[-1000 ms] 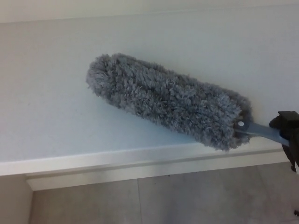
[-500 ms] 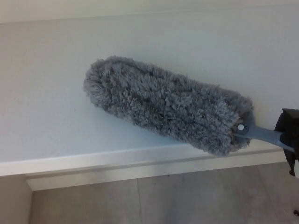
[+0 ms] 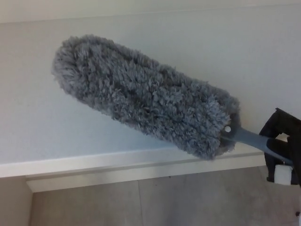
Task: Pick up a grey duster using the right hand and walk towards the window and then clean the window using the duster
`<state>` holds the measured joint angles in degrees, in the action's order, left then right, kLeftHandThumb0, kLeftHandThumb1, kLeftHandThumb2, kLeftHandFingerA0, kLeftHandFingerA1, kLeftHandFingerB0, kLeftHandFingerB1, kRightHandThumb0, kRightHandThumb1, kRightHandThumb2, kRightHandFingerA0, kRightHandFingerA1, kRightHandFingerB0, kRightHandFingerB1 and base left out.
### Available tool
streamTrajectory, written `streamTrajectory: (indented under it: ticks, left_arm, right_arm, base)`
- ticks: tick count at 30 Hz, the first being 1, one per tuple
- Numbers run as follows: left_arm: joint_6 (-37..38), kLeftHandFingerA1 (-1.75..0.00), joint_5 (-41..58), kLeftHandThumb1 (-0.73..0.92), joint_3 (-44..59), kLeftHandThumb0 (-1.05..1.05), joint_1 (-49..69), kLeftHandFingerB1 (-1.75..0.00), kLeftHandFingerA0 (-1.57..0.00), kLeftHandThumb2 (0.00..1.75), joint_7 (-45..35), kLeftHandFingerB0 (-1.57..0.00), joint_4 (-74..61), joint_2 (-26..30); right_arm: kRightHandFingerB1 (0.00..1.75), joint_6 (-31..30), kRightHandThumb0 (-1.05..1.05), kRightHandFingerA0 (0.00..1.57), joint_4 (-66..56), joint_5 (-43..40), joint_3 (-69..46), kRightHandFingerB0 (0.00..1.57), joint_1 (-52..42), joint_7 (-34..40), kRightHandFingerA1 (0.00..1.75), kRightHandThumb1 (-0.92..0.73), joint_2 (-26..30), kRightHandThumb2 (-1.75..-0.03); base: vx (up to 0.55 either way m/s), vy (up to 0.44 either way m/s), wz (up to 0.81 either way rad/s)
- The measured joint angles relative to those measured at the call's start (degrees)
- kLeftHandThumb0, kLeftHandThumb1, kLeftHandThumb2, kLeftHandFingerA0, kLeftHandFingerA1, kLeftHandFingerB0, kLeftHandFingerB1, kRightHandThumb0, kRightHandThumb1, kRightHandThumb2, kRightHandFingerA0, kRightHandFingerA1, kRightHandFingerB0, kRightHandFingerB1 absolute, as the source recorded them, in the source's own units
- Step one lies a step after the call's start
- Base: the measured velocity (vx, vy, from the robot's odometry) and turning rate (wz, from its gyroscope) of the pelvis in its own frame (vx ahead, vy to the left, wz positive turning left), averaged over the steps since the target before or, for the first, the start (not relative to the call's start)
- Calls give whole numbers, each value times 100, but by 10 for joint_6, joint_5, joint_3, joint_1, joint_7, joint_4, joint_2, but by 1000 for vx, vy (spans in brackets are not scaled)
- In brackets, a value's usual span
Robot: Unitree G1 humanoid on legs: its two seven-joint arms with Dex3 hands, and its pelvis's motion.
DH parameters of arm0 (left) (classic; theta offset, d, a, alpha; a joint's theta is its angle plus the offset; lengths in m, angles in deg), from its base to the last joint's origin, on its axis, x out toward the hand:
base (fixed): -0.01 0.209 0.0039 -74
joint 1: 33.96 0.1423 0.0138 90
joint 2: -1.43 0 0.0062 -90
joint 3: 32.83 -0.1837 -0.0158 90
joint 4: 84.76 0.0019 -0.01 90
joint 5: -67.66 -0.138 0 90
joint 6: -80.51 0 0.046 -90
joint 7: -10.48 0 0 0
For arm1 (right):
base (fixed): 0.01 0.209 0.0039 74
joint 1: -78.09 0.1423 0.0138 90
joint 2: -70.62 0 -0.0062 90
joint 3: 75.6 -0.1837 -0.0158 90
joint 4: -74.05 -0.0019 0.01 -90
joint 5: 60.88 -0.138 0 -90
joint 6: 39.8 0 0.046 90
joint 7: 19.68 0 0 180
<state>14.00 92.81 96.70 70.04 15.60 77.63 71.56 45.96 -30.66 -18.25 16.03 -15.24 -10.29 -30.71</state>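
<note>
The grey duster [image 3: 146, 96] lies slantwise across the middle of the head view, its thick fluffy head running from upper left down to lower right. The fibres are shaggy and evenly grey. The head covers much of the pale pane [image 3: 141, 42] behind it, and whether the fibres actually press on that surface cannot be told from this angle. At the lower right end of the head a small pale rivet sits where the fluff meets a flat blue-grey handle [image 3: 249, 138], which slants on down toward the right edge of the picture.

The right hand [image 3: 281, 150] comes in at that right edge, black, and it is closed around the handle, holding the duster up; only part of the hand shows. A small white block sits at the hand's lower side, just at the picture's edge.

Below the duster a white sill [image 3: 94, 162] runs the width of the view, with a second white ledge stepped in just under it. Beneath that lies a grey tiled floor [image 3: 141, 202], a joint line crossing it near the middle.

No container of any kind shows in the view. The left hand does not appear
</note>
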Motion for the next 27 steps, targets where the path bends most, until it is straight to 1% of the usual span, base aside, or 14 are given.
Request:
streamTrajectory:
  ticks: [1,2,6,7,9,13,14,16,18,20,21,24,25,27]
  left_arm:
    - [0,-116,0,60,0,-13,-1,-96,-102,90,0,-88,0,0]
    - [0,-117,0,59,0,-12,-2,-96,-103,93,0,-89,1,0]
    - [0,-117,0,59,2,-12,-7,-96,-103,93,0,-89,3,0]
    - [0,-119,0,59,2,-11,-8,-98,-99,95,-1,-88,3,0]
    - [0,-119,0,59,2,-10,-9,-98,-97,95,-1,-89,3,0]
    - [0,-119,0,59,2,-10,-11,-98,-97,95,-1,-89,2,1]
    - [0,-116,0,59,2,-11,-12,-97,-102,91,-1,-89,2,1]
    - [0,-117,0,60,2,-12,-14,-96,-100,90,-1,-88,2,1]
    - [0,-117,0,60,1,-12,-18,-96,-100,90,0,-88,2,5]
    - [0,-118,0,62,0,-12,-21,-99,-99,87,0,-88,1,10]
    - [0,-115,0,55,0,-11,-21,-95,-103,100,0,-88,1,12]
    - [0,-115,-1,55,-4,-11,-30,-95,-103,100,1,-88,0,24]
    - [0,-119,-1,59,-6,-10,-36,-95,-102,91,2,-90,0,28]
    - [0,-119,-1,62,-7,-12,-43,-96,-98,91,2,-88,1,33]
  right_arm:
    - [124,-1,-16,117,-5,-7,0,115,-3,-4,125,-65,-5,-130]
    - [175,0,-29,101,-13,-20,-1,81,-9,-11,175,-43,-14,-144]
    - [175,0,-29,101,-27,-53,-1,81,-27,-31,175,-43,-31,-144]
    - [175,0,-30,103,-31,-62,-1,85,-31,-36,175,-48,-35,-138]
    - [175,0,-31,104,-44,-82,0,87,-43,-47,175,-48,-43,-141]
    - [175,0,-31,104,-87,-119,11,87,-85,-70,175,-48,-54,-141]
    - [175,-1,-34,105,-95,-128,13,88,-94,-75,175,-49,-56,-140]
    - [175,0,-35,106,-111,-143,18,88,-110,-84,175,-48,-56,-140]
    - [175,3,-35,106,-136,-166,33,88,-145,-100,175,-48,-51,-140]
    - [175,7,-29,105,-153,-183,45,88,-169,-113,175,-46,-43,-144]
    - [175,10,-28,105,-159,-189,50,86,-178,-117,175,-51,-39,-129]
    - [175,32,-28,105,-193,-219,76,86,-232,-139,175,-51,-8,-129]
    - [175,42,-32,106,-203,-231,84,87,-249,-147,175,-49,4,-138]
    - [175,49,-34,104,-218,-246,92,85,-269,-158,175,-49,17,-139]
  base:
    - [-80,-15,3]
    - [-83,-15,2]
    - [-43,-7,0]
    - [0,0,0]
    - [0,0,0]
    - [0,0,0]
    - [0,0,0]
    - [0,0,0]
    - [0,0,0]
    - [0,0,0]
    - [0,0,0]
    - [0,0,0]
    - [0,0,0]
    - [0,0,0]
